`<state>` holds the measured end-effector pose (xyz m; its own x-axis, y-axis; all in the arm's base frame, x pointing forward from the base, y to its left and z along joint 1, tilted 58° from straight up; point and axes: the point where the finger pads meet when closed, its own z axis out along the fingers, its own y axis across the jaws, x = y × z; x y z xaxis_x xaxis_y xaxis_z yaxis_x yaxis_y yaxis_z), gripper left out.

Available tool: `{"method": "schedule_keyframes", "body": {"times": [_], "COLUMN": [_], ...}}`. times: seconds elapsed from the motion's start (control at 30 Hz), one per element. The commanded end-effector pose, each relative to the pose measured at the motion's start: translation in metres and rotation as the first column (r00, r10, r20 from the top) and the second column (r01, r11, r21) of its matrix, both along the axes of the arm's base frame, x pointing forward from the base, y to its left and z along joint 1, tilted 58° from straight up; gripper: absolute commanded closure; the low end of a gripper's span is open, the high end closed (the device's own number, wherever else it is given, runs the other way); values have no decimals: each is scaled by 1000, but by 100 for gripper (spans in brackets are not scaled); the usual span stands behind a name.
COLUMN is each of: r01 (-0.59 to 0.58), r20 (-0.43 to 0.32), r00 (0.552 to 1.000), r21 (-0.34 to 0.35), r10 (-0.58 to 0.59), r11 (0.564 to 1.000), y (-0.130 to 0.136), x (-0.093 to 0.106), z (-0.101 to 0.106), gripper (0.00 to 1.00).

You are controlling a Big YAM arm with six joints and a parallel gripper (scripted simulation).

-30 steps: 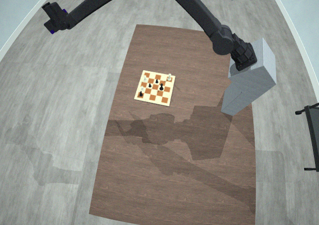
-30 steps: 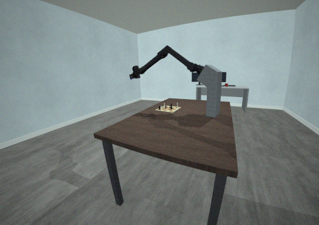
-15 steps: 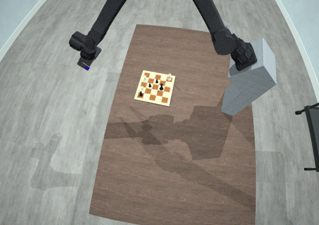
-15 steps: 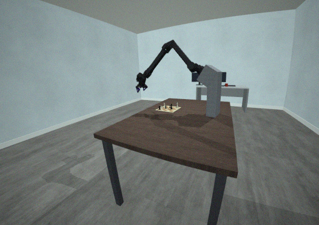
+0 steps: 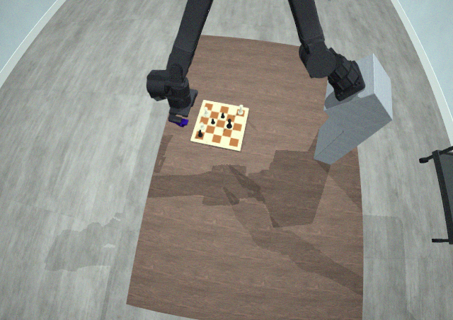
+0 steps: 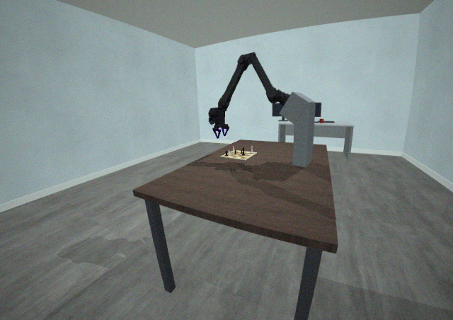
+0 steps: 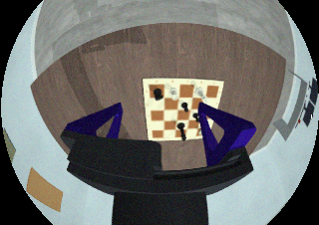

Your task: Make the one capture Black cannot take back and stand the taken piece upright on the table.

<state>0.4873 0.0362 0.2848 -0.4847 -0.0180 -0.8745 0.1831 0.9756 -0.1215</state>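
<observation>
A small chessboard (image 5: pixel 220 129) with cream and orange squares lies on the brown table. It holds several black pieces, among them a tall one (image 5: pixel 229 123) near the middle and one (image 5: pixel 199 133) at the near left corner, and white pieces such as one (image 5: pixel 240 109) at the far right. The board also shows in the exterior view (image 6: pixel 238 154) and in the wrist view (image 7: pixel 182 109). My gripper (image 5: pixel 179 120) (image 6: pixel 220 131) with blue fingers is open and empty. It hangs well above the table, left of the board; its fingers frame the wrist view (image 7: pixel 159 128).
The grey robot pedestal (image 5: pixel 352 120) stands on the table right of the board. A second table with a monitor (image 6: pixel 316 128) stands by the far wall. The table's left edge runs just under the gripper.
</observation>
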Motion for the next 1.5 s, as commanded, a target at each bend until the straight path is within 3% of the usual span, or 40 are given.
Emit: {"method": "schedule_keyframes", "body": {"times": [0.0,0.1,0.23,0.37,0.87,0.97,1.07,1.13,1.23,1.47], "r01": [-9,-21,-27,-19,-2,54,132,132,220,307], "r20": [28,-20,-50,-29,-33,-22,2,2,9,-17], "r00": [1000,1000,998,999,999,998,991,991,968,916], "r21": [29,27,25,30,50,124,264,264,442,674], "r10": [8,22,29,20,4,-52,-137,-137,-250,-402], "r11": [1000,999,999,999,999,991,956,956,869,672], "y": [7,10,11,8,7,2,0,0,-1,-8], "x": [-13,-27,-36,-30,-27,-20,-14,-14,-8,8], "z": [15,-8,-22,-13,-21,-24,-25,-25,-30,-44], "gripper": [0,0,0,0,0,0,0,0,0,0]}}
